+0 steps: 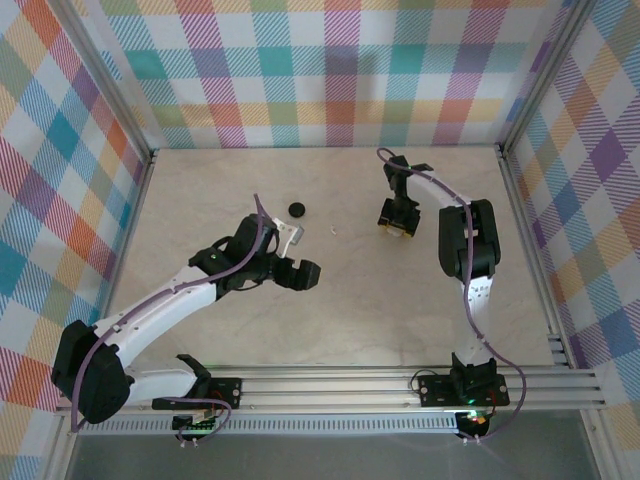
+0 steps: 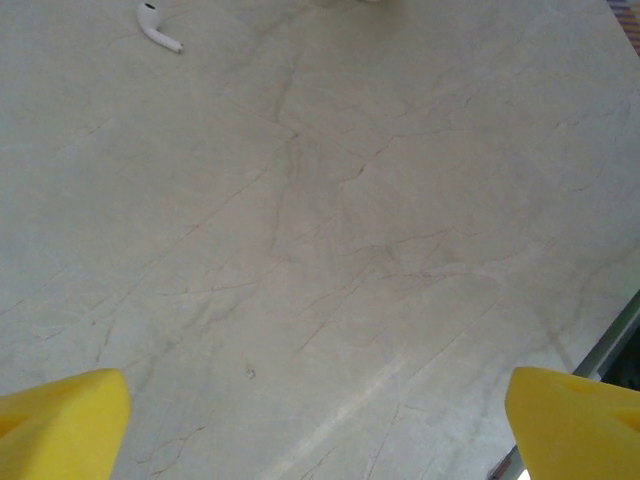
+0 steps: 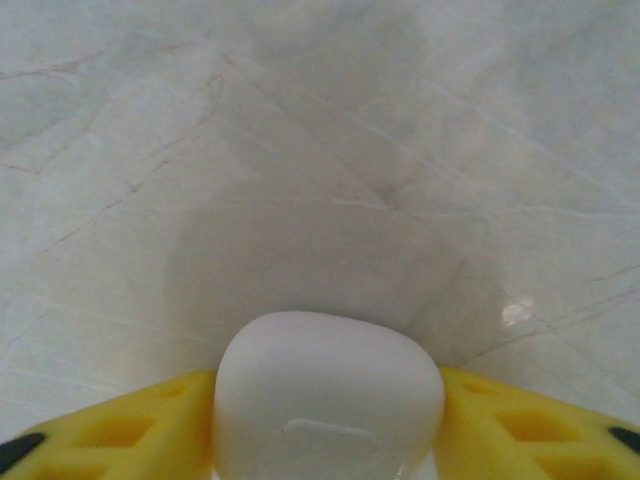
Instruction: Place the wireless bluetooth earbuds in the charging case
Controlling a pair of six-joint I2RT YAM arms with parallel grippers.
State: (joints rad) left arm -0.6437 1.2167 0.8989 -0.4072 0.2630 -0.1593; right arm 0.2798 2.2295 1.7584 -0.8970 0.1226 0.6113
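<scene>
Fingers of the right gripper point(image 3: 330, 445) clamp the white charging case point(image 3: 328, 385) from both sides, at about two o'clock from the middle of the marble table point(image 1: 400, 300); whether it touches the surface I cannot tell. The left gripper point(image 2: 318, 405) gapes wide, holding nothing. One white earbud point(image 2: 158, 27) lies loose at its eleven o'clock, well apart. A black disc point(image 1: 296, 209) sits nearby.

White case point(image 3: 330, 395), white earbud point(image 2: 158, 27), yellow jaws, beige marbled table point(image 1: 330, 290), rainbow-plaid walls point(image 1: 330, 70)
</scene>
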